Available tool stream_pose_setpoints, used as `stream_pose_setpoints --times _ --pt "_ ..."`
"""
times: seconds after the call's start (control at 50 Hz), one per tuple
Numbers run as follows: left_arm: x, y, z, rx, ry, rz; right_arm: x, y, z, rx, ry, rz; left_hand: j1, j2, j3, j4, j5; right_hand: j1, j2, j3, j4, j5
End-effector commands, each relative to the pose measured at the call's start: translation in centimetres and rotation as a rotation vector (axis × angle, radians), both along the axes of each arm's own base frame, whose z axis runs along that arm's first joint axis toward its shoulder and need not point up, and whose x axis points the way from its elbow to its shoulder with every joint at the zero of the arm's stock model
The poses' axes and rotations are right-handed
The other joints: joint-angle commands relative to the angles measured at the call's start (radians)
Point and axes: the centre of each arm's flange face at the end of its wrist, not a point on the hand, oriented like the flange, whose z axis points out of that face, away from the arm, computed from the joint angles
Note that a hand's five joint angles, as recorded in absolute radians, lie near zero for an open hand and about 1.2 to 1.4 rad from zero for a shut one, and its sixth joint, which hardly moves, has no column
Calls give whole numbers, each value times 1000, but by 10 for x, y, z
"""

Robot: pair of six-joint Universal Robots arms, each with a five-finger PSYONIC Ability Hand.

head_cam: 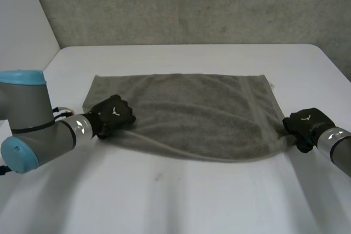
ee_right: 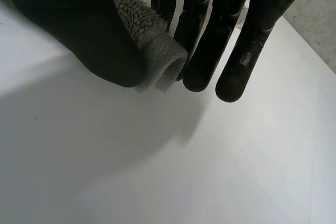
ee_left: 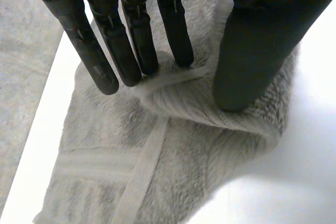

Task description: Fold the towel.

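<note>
- The fingers (ee_left: 131,51) of the left hand (head_cam: 112,114) lie side by side, nearly straight, and press a raised ridge of the towel (ee_left: 184,95) against the left thumb (ee_left: 252,61). This pinch probably lets the cloth lift with the hand rather than slide.
- The right hand (head_cam: 304,124) closes its fingers (ee_right: 210,51) toward the right thumb (ee_right: 79,40), nipping a rolled towel corner between them just above the bare table (head_cam: 192,206).
- From the head view, the left hand sits at the towel's near-left corner and the right hand at its near-right corner. Matched grips suit carrying the near edge over to the far one.
- The towel lies spread across the table's middle, with its near edge rumpled and its far edge flat, parallel to the table's far edge.
</note>
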Motion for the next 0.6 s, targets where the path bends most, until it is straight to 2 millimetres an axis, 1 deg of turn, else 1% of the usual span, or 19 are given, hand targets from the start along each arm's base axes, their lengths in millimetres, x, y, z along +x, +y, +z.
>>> stream_pose_setpoints --times 0.02,0.06,0.12,0.16,0.28,0.34,0.36,0.38,0.42,0.44,0.48,0.5,0.52,0.6 --pt "6 -7 3 -47 -19 54 0 0 -1 1 3 2 193 194 194 196 197 457 230 213 204 254" --pt "9 -9 3 -51 -20 64 0 0 -1 3 3 2 76 78 77 80 81 457 230 213 204 254" --pt "11 -11 3 -49 -23 72 0 0 -1 3 3 2 43 45 44 47 48 457 230 213 204 254" --pt "14 -13 2 -48 -24 81 0 0 -1 3 3 2 -77 -75 -75 -73 -72 457 230 213 204 254" --pt "14 -13 3 -51 -24 79 0 1 -2 5 4 3 -75 -73 -73 -71 -70 457 230 213 204 254" --pt "14 -13 4 -54 -23 79 0 1 -2 5 4 3 -10 -8 -8 -6 -5 457 230 213 204 254" --pt "14 -13 4 -56 -23 79 0 1 -2 5 4 3 51 53 53 55 56 457 230 213 204 254" --pt "14 -13 4 -56 -23 79 0 1 -2 5 4 3 52 53 53 56 56 457 230 213 204 254" --pt "14 -13 6 -59 -22 81 0 1 -2 5 4 3 309 310 310 312 313 457 230 213 204 254" --pt "14 -13 6 -59 -22 81 0 1 -2 5 4 3 310 312 312 314 315 457 230 213 204 254" --pt "15 -11 5 -52 -23 83 0 1 -2 5 4 3 599 601 601 603 604 457 230 213 204 254" --pt "15 -11 5 -52 -23 83 0 0 -2 4 4 3 601 602 602 605 605 457 230 213 204 254" --pt "15 -9 4 -46 -24 82 0 0 -2 4 4 3 650 651 651 654 655 457 230 213 204 254" --pt "16 -7 9 -57 -27 91 -1 0 1 -2 5 -2 650 652 652 654 655 457 230 213 204 254"
